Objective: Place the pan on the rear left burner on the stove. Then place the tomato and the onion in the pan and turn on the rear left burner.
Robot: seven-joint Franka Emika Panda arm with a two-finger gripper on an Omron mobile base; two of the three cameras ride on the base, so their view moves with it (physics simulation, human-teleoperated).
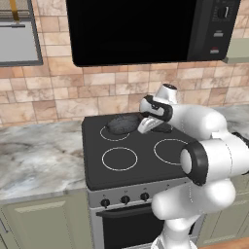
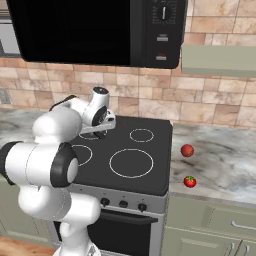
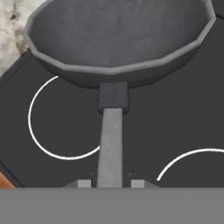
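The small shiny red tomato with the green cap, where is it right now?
In the right base view, the small shiny red tomato with a green cap sits on the marble counter right of the black glass stove, just in front of the plain reddish onion.

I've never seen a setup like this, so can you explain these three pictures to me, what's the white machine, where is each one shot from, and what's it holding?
The white machine is a robot arm in a computer-drawn kitchen. Two pictures come from cameras behind it, to its left and right, looking over the stove. The third comes from a camera on its hand, looking along the gripper. Its jaws are shut on the thin handle of the pan, a dark grey frying pan held at the rear left burner. On the counter right of the stove lie two small red balls: the tomato, with a green cap, nearer the front, and the onion behind it. Above hangs a black microwave.
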